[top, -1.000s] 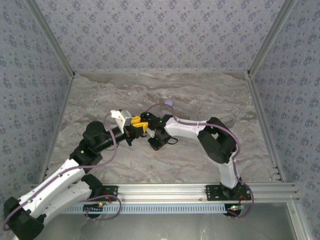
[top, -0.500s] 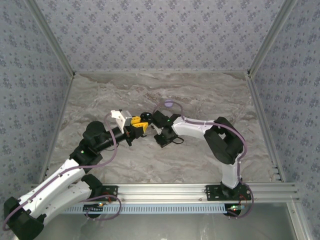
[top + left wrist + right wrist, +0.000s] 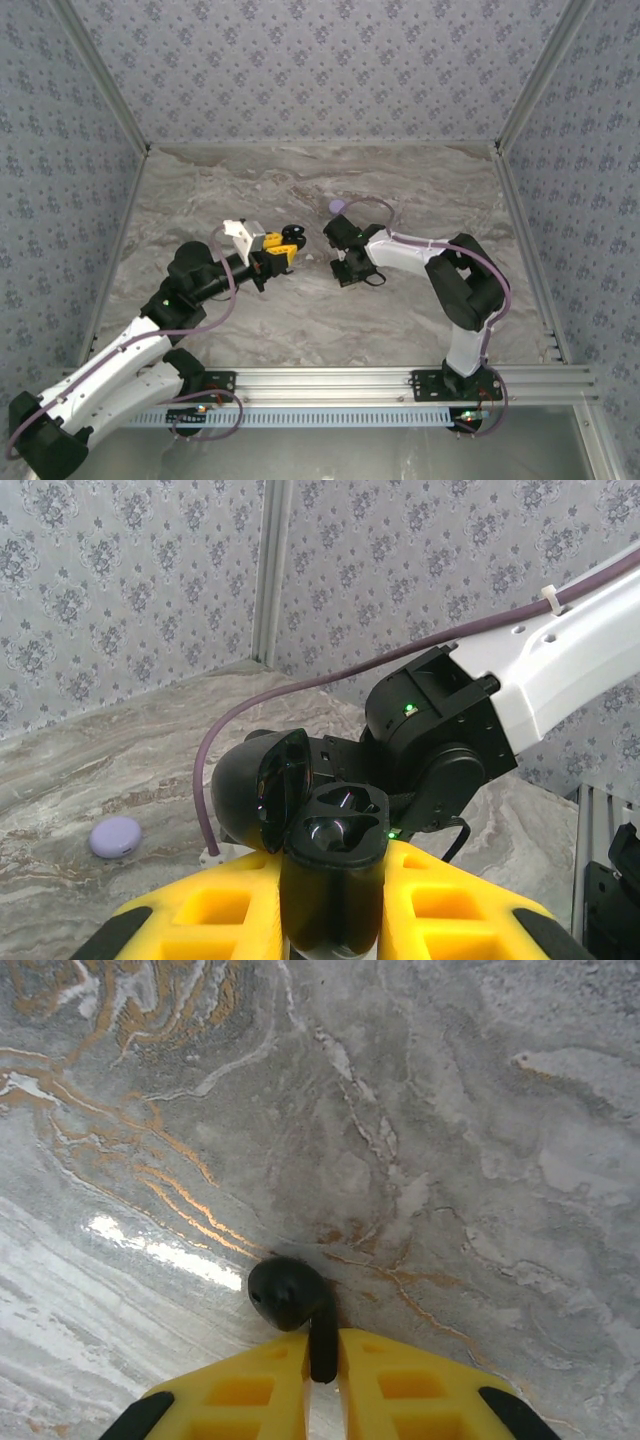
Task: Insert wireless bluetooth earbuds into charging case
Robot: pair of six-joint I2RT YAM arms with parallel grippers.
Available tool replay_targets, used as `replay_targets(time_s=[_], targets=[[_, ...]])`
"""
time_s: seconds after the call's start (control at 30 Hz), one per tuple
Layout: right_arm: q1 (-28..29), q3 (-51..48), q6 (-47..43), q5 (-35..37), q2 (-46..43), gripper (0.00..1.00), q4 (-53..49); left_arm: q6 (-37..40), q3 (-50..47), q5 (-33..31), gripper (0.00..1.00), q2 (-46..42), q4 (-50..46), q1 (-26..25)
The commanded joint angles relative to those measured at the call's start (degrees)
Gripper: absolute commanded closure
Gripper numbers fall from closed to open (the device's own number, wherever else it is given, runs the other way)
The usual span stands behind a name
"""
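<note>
Top cam: left gripper point(image 3: 288, 244) is raised over mid-table, yellow jaws clamped on the black charging case point(image 3: 291, 232). Right gripper point(image 3: 335, 231) sits just to its right, apart from it, pointing down at the marble table point(image 3: 200, 190). A lilac disc point(image 3: 337, 206) lies on the table just behind the right gripper.

Left wrist: left gripper point(image 3: 335, 885) pinches the charging case point(image 3: 335, 845) by its sides. The case is upright, with its lid point(image 3: 272, 792) hinged open to the left. Two wells are visible in the top of the case; can't tell whether either is filled. The right arm point(image 3: 450, 730) is close behind the case. The lilac disc point(image 3: 115, 837) is on the table at far left, well apart from the case.

Right wrist: right gripper point(image 3: 322, 1350) is closed on the stem of a black earbud point(image 3: 288, 1292). The bud's round head sticks out past the fingertips, left of the stem. There is marble underneath; can't tell if the head touches the table or hangs just above it.
</note>
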Motion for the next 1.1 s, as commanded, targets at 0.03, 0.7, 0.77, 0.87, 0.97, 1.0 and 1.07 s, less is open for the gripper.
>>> replay_targets(time_s=[0.03, 0.7, 0.77, 0.87, 0.97, 1.0, 1.07], targets=[[-0.08, -1.03, 0.43, 0.48, -0.42, 0.79, -1.59, -0.57, 0.87, -0.01, 0.78, 0.30, 1.47, -0.41], [-0.93, 7.86, -1.81, -2.73, 2.44, 0.59, -3.56, -0.30, 1.64, 0.19, 0.78, 0.67, 1.22, -0.36], [-0.91, 8.61, -1.72, -2.88, 3.14, 0.59, -4.70, -0.26, 1.61, 0.21, 0.78, 0.63, 1.18, -0.44], [-0.72, 9.85, -1.24, -1.67, 4.00, 0.59, -5.83, -0.22, 1.64, 0.11, 0.78, 0.65, 1.17, -0.38], [-0.27, 10.85, -1.20, 0.09, 4.82, 0.59, -7.44, -0.13, 1.64, 0.10, 0.78, 0.64, 1.12, -0.42], [-0.08, 11.20, -1.26, 0.48, 5.06, 0.60, -7.88, -0.13, 1.57, 0.12, 0.78, 0.66, 1.14, -0.40], [0.22, 11.57, -1.41, 0.84, 5.53, 0.60, -8.40, -0.06, 1.57, 0.03, 0.78, 0.74, 1.13, -0.37]])
